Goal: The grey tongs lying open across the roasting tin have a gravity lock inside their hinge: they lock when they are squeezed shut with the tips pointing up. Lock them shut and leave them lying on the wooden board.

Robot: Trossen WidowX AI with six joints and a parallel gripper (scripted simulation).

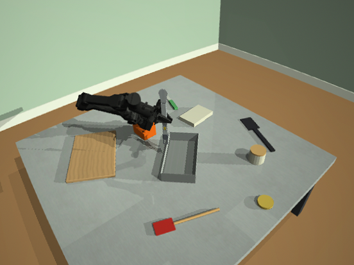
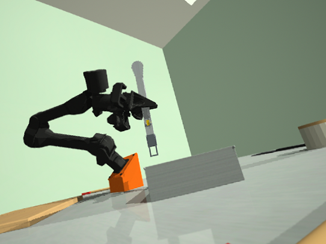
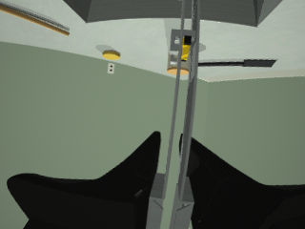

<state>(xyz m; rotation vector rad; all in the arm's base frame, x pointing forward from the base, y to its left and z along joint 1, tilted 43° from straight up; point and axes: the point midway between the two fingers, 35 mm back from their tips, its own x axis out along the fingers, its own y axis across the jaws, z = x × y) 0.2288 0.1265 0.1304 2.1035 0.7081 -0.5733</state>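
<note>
My gripper [image 1: 170, 120] [image 2: 155, 105] [image 3: 170, 138] is shut on the grey tongs [image 1: 163, 99] [image 2: 141, 87] [image 3: 191, 105]. They stand nearly upright in the air, broad tips up and hinge end with its wire loop down, clear above the roasting tin [image 1: 178, 179] [image 2: 192, 174] [image 3: 143, 10]. In the wrist view the two arms run close together with a narrow gap. A yellow part [image 1: 164, 128] [image 2: 148, 122] [image 3: 185, 52] shows near the hinge; whether the lock has engaged cannot be told. The wooden board [image 1: 91, 158] [image 2: 10, 218] lies left of the tin with nothing on it.
The orange base [image 1: 144, 132] [image 2: 133, 176] stands between board and tin. A cream block [image 1: 196, 115] and a green item [image 1: 173, 104] lie behind. A black spatula [image 1: 262, 139], a jar [image 1: 257, 157] and a yellow disc [image 1: 265, 202] are right. A red spatula [image 1: 163, 226] lies in front.
</note>
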